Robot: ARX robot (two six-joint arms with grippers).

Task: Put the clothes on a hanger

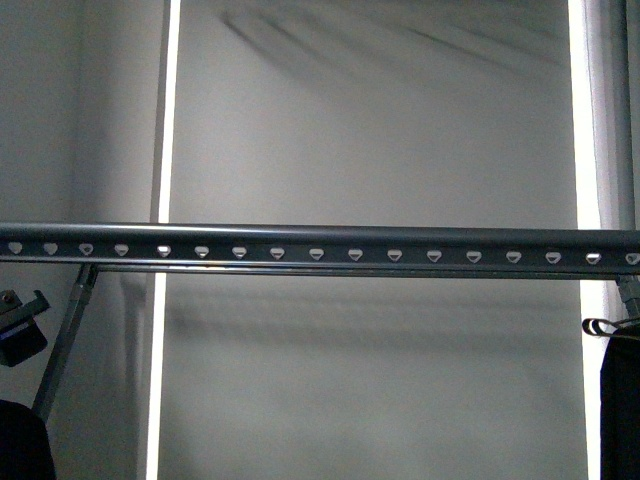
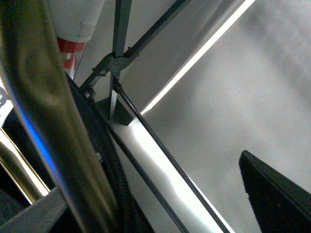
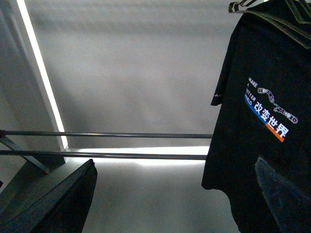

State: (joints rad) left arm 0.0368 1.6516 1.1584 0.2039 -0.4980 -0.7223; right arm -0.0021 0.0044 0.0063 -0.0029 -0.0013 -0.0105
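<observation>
The hanger (image 1: 320, 245), a long grey rail with a row of pale heart-shaped holes, spans the front view with nothing on it. In the left wrist view a blurred brass-coloured band (image 2: 48, 121), which may be the clothes' hook, fills the near side with black beside it. The clothes themselves do not show clearly. A dark mass (image 1: 18, 440) sits at the front view's bottom left. My left gripper (image 2: 160, 204) is open; one black finger (image 2: 274, 194) shows. Part of it shows below the rail (image 1: 18, 332). My right gripper (image 3: 170, 194) is open and empty.
A black T-shirt with a printed logo (image 3: 262, 121) hangs on a flat brass-coloured hook beside my right gripper's finger (image 3: 284, 194). A dark shape with a loop (image 1: 620, 400) sits at the right edge. Thin cross bars (image 3: 107, 135), frame struts (image 1: 65, 340) and a bright wall strip (image 1: 160, 300) lie behind.
</observation>
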